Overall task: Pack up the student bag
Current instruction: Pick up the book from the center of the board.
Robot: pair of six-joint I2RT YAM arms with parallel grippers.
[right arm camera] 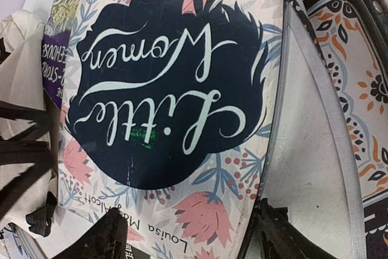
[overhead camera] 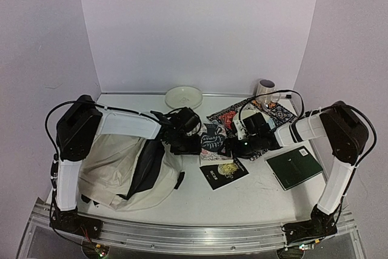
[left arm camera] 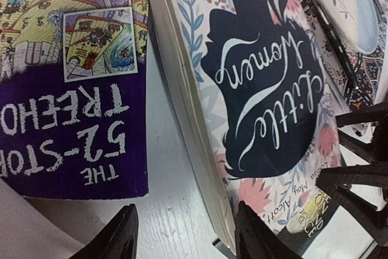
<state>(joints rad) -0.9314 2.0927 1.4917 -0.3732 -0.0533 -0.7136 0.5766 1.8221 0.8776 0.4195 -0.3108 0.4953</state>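
The student bag, a large cream backpack, slumps at the left near side of the table, its dark mouth facing right. We cannot see anything inside it. A patterned placemat lies far right, with a green book and a black book flat in front. Between the arms sits the Little Women book, long axis running near to far, and a purple Treehouse book lies just beside it on the bag's side. The left gripper, nearer the bag, hangs with jaws apart over the gap between those two books. The right gripper, also spread wide, straddles Little Women's right edge. We judge the book must travel left.
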